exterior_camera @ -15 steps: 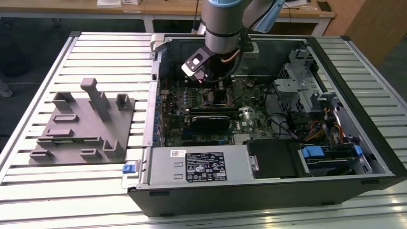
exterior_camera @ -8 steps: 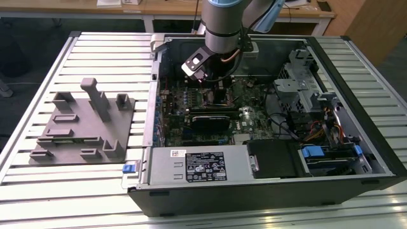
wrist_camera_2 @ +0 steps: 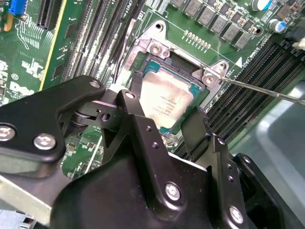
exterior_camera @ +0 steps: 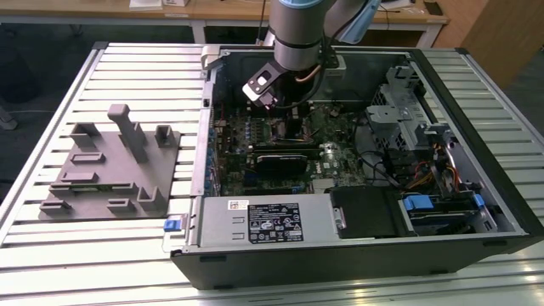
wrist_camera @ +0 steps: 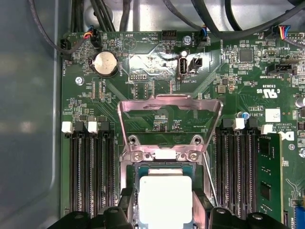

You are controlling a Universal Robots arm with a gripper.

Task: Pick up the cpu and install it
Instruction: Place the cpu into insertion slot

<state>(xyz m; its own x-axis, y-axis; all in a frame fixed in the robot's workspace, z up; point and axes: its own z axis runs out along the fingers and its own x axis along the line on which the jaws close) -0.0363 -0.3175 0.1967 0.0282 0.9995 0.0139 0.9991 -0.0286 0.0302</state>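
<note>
The gripper (wrist_camera_2: 166, 103) is down inside the open computer case (exterior_camera: 340, 271), set astride the cpu (wrist_camera: 165, 200); it only stands open around the chip and does not clamp it. The cpu lies flat inside the socket (wrist_camera_2: 157, 47), near the middle of the motherboard (wrist_camera: 143, 86). It is a square chip with a pale silvery top, faint print on it, and a thin green rim showing round the lid. The socket's metal load plate (wrist_camera: 169, 102) stands swung up and open, and its thin lever (wrist_camera_2: 267, 90) juts out sideways from one corner of the frame. Long dark memory slots (wrist_camera: 88, 167) run close along both sides of the socket, so room beside it is narrow. A coin battery (wrist_camera: 106, 63) sits near the board's cabled edge. In the exterior view the case lies on its side on a slatted table (exterior_camera: 127, 268), with a silver power supply (exterior_camera: 264, 220) along its near edge and a drive cage (exterior_camera: 408, 108) toward the exterior view's right. A grey holder block (exterior_camera: 111, 172) rests on the table on the exterior view's left, apart from the case.
</note>
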